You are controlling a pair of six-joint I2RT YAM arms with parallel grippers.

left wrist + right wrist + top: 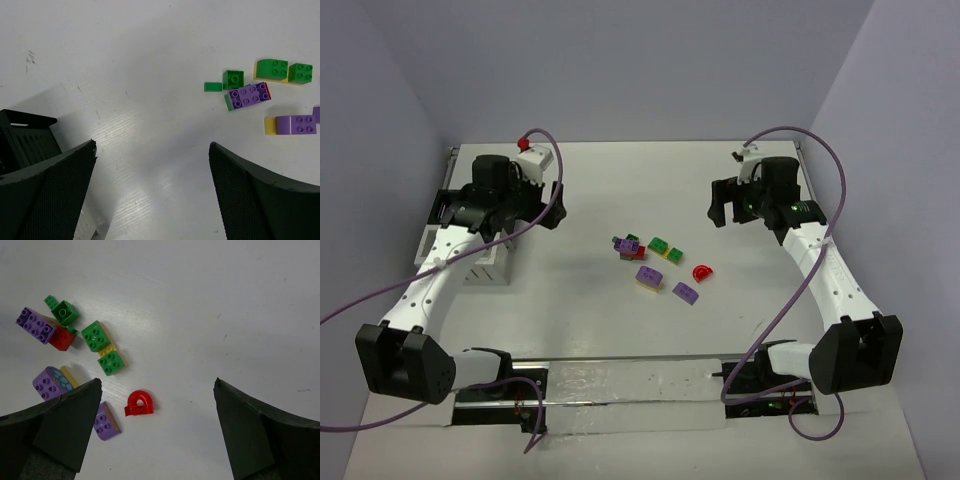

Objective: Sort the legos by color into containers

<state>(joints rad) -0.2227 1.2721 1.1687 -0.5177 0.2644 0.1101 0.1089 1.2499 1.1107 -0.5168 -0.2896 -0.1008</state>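
Note:
The legos lie in a loose cluster mid-table: a purple, green and red stack (pixel 628 245), green bricks on yellow (pixel 666 249), a red half-round (pixel 702 271), a purple on yellow (pixel 649 277) and a purple piece (pixel 685 293). My left gripper (pixel 548 205) is open and empty, left of the cluster; its wrist view shows its open gripper (pixel 152 145) with the purple stack (pixel 248 95) at far right. My right gripper (pixel 723 205) is open and empty, right of the cluster; its wrist view shows its open gripper (pixel 158 381) beside the red half-round (pixel 139 403).
The white slatted box (pixel 485 264) stands at the left, partly under my left arm. A black tray (pixel 27 142) shows beside my left finger. Table edges run along the back and the sides, with purple walls behind.

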